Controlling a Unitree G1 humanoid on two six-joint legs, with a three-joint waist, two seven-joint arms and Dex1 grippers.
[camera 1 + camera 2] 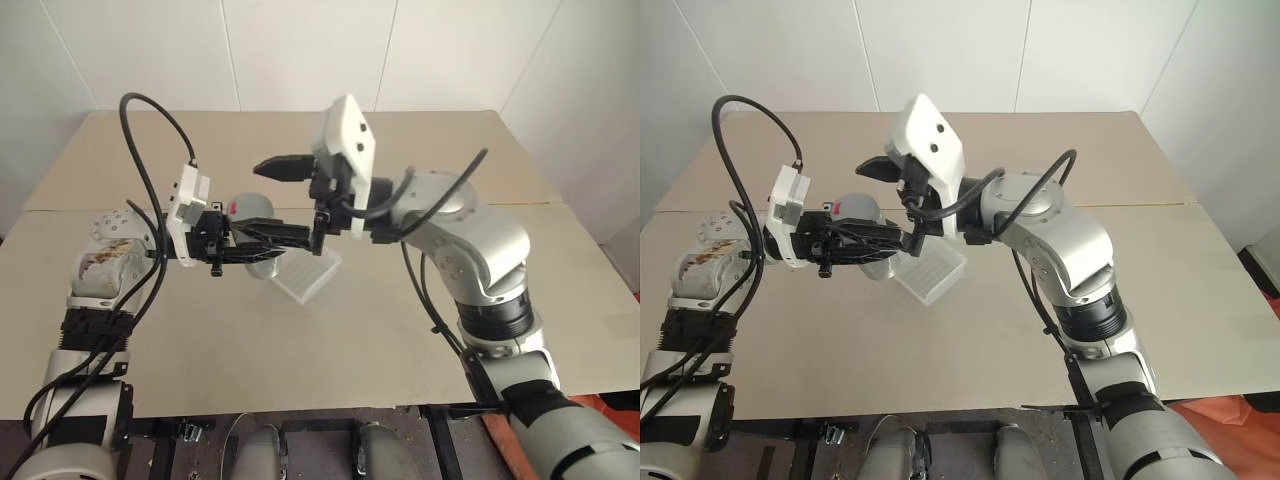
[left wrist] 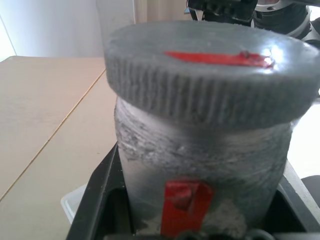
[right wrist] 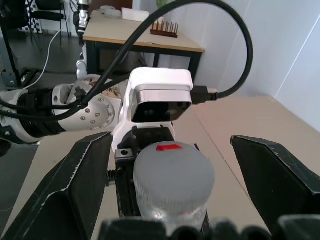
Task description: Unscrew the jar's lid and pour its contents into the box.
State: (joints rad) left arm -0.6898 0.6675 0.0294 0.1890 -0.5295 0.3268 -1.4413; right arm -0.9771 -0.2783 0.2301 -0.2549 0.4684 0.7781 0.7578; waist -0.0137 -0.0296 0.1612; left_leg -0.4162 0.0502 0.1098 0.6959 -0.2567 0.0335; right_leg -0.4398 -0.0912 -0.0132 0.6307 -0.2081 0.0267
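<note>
One jar [image 3: 172,200], one lid [image 2: 210,82] – one box [image 1: 930,268].

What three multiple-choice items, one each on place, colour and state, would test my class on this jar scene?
1. Where is the box? A) on the table beneath the grippers B) on the floor C) atop the jar
2. What colour is the mark on the lid? A) blue B) red C) green
3. How is the right gripper? A) shut on the lid B) holding the box C) open around the lid

Answers: 1 A, it lies on the table below the jar. 2 B, a red strip. 3 C, its fingers stand clear either side.
</note>
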